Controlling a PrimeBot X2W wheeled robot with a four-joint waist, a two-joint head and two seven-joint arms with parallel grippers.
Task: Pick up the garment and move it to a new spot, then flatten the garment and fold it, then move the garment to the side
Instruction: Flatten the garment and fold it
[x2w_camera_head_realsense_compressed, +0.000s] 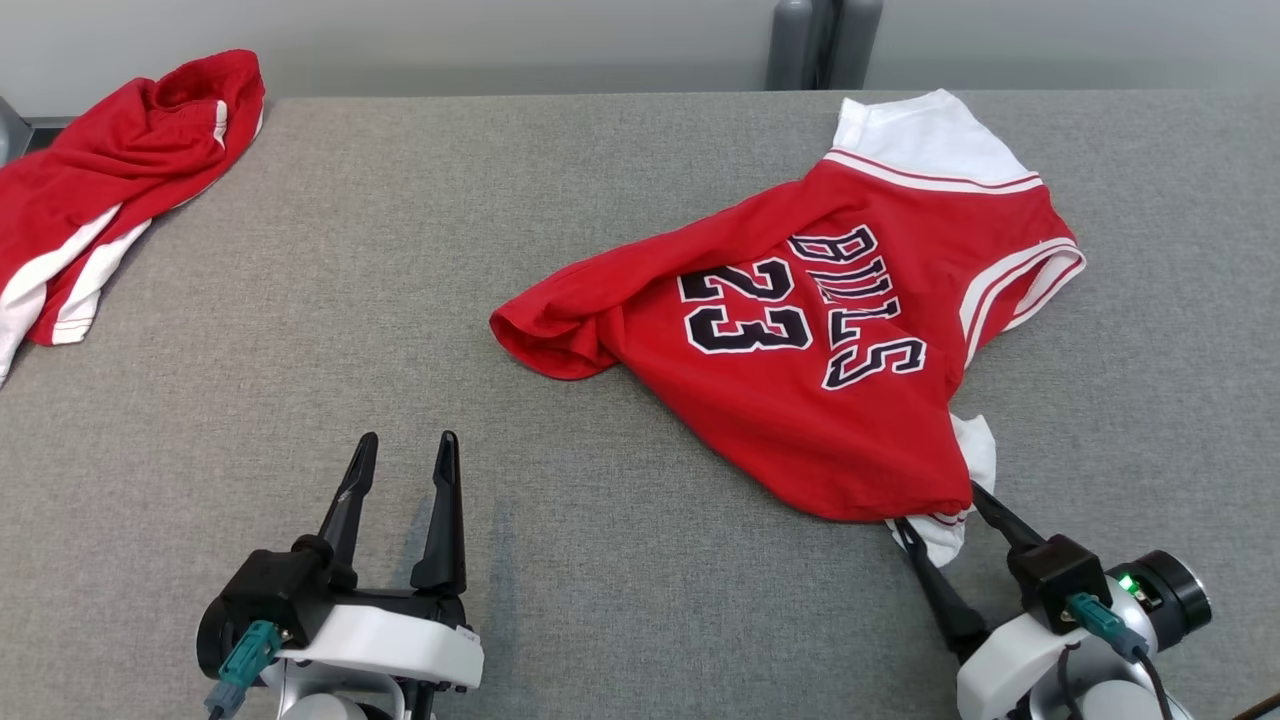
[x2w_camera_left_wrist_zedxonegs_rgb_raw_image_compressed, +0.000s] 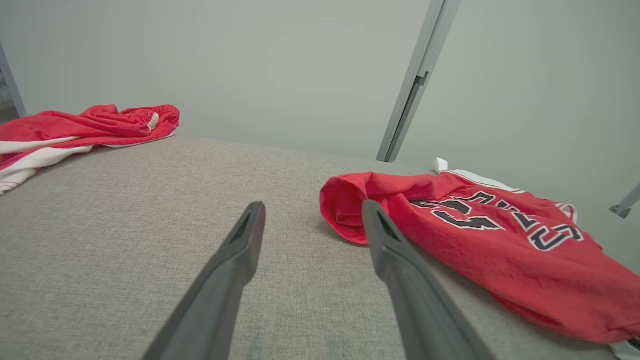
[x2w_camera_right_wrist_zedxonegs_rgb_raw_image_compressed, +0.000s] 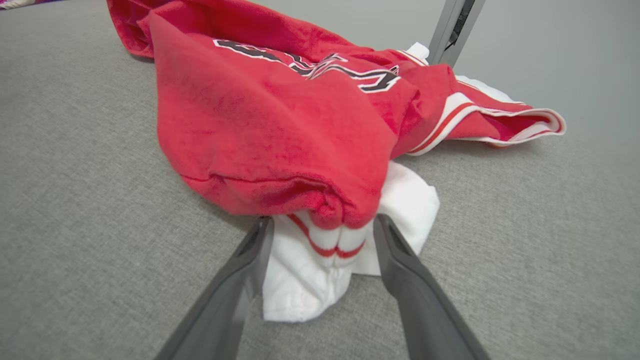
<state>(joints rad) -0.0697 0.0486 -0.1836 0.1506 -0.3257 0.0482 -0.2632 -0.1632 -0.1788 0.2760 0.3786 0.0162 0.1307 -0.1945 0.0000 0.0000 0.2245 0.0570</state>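
Red "Bulls 23" jersey lies crumpled and partly doubled over on the grey worktop, print side up. A white panel sits at its far end, a striped armhole on its right edge, and a rolled red fold pokes out on its left. A white hem bunch with a red stripe sticks out from under the jersey's near corner. Right pincer is at that near corner, spread wide, its two dark fingers flanking the white bunch, one each side. They look about level with the cloth edge, but I can't tell whether they actually touch it; nothing is pinched. Left pincer is also spread, holding nothing, low over bare worktop well to the left of the jersey and nearer the robot. A second red-and-white garment is heaped far left of the jersey at the worktop's back corner. A grey post stands just behind the jersey's far end.
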